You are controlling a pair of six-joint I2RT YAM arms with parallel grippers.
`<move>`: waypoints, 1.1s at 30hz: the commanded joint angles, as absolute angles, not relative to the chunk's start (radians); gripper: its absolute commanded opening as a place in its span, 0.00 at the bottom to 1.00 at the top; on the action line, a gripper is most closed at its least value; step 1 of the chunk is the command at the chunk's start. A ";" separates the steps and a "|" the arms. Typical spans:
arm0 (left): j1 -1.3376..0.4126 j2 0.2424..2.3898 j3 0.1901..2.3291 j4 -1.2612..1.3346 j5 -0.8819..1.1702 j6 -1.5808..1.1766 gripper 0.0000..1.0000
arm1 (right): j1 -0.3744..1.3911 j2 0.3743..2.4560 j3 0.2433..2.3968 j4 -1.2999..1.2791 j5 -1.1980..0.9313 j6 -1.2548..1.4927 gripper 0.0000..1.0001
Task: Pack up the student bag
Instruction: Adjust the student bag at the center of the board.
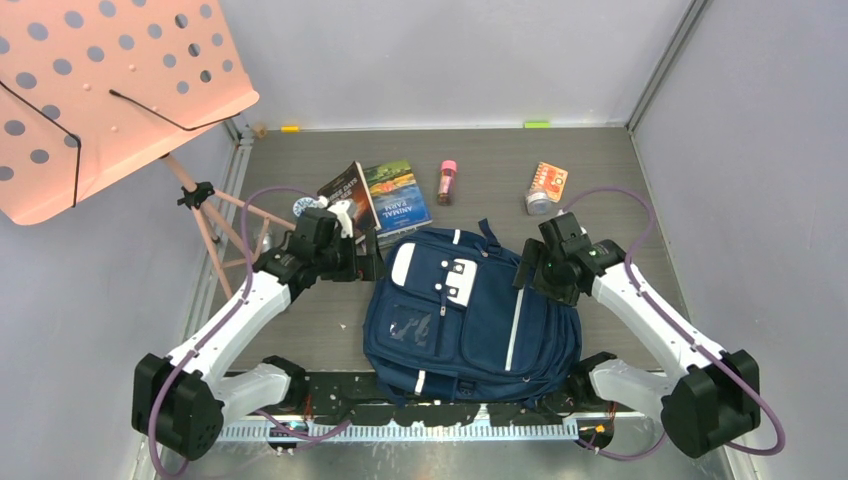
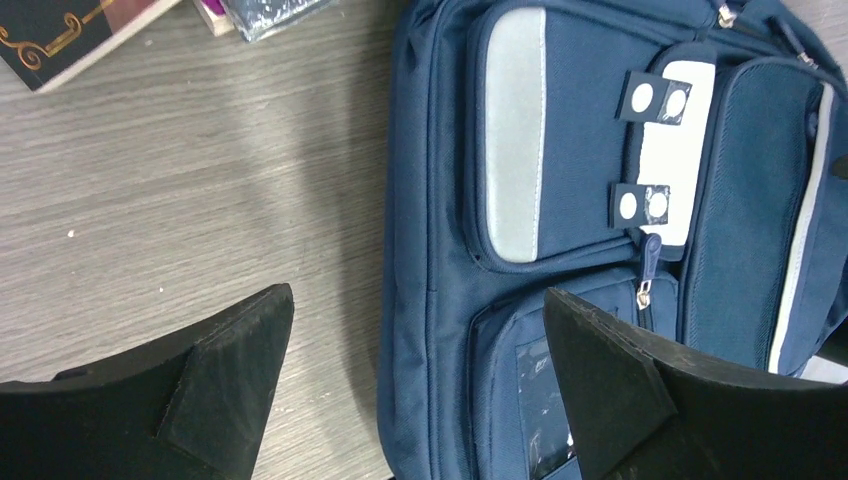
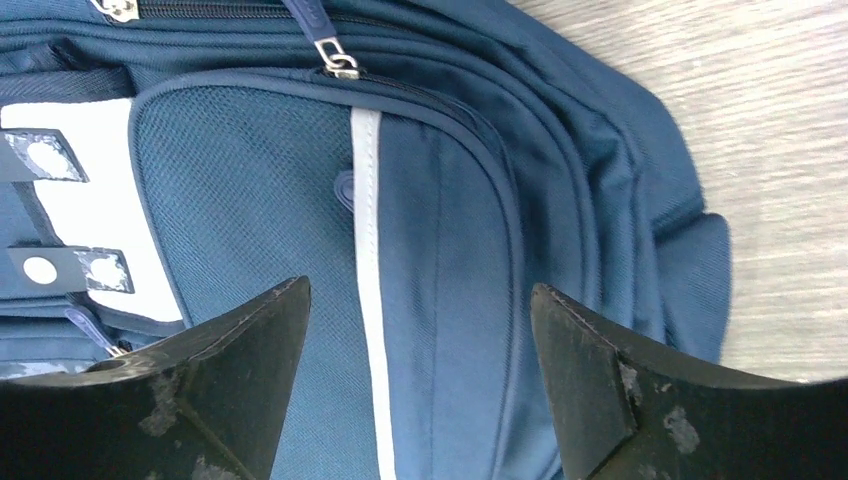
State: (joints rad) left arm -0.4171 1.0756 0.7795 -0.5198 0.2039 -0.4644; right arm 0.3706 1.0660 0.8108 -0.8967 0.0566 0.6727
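Hovering wide-open, empty over student bag (image 1: pixel 470 320) | left end effector (image 2: pixel 416 300) | right end effector (image 3: pixel 420 290)

At the upper left of your overhead view, a pink perforated music stand (image 1: pixel 110 90) rises on thin tripod legs. On the grey wood-grain desk (image 1: pixel 480 165), upper centre, you have two books touching: a dark book (image 1: pixel 347 190) and, to its right, a blue-and-green book (image 1: pixel 397 192) lettered "Animal Farm". Right of them lies a small pink-capped bottle (image 1: pixel 447 182), and farther right an orange packet (image 1: pixel 548 182).

Student bag (image 2: pixel 580 150) cropped in wrist views; pink stand (image 1: pixel 120 100) cropped.
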 commanded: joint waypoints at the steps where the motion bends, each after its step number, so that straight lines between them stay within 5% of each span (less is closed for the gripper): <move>1: -0.420 1.083 0.837 -0.510 0.178 -0.476 0.99 | 0.367 1.118 0.785 -0.761 -0.023 0.678 0.80; 8: -0.420 1.119 0.770 -0.444 0.252 -0.512 0.99 | 0.367 1.152 0.793 -0.670 -0.079 0.670 0.59; 15: -0.420 1.146 0.737 -0.402 0.259 -0.539 0.99 | 0.367 1.238 0.867 -0.571 -0.126 0.628 0.04; 20: -0.430 1.131 0.663 -0.343 0.285 -0.604 0.88 | 0.367 1.320 0.948 -0.546 -0.148 0.581 0.01; 33: -0.449 0.931 0.561 -0.478 0.216 -0.733 0.27 | 0.384 1.367 0.901 -0.436 -0.265 0.596 0.01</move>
State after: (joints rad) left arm -0.4290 1.0096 0.5713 -0.4088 0.1951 -0.6682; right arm 0.3557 1.3705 0.9081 -0.6064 -0.1242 0.5701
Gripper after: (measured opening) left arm 0.330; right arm 0.039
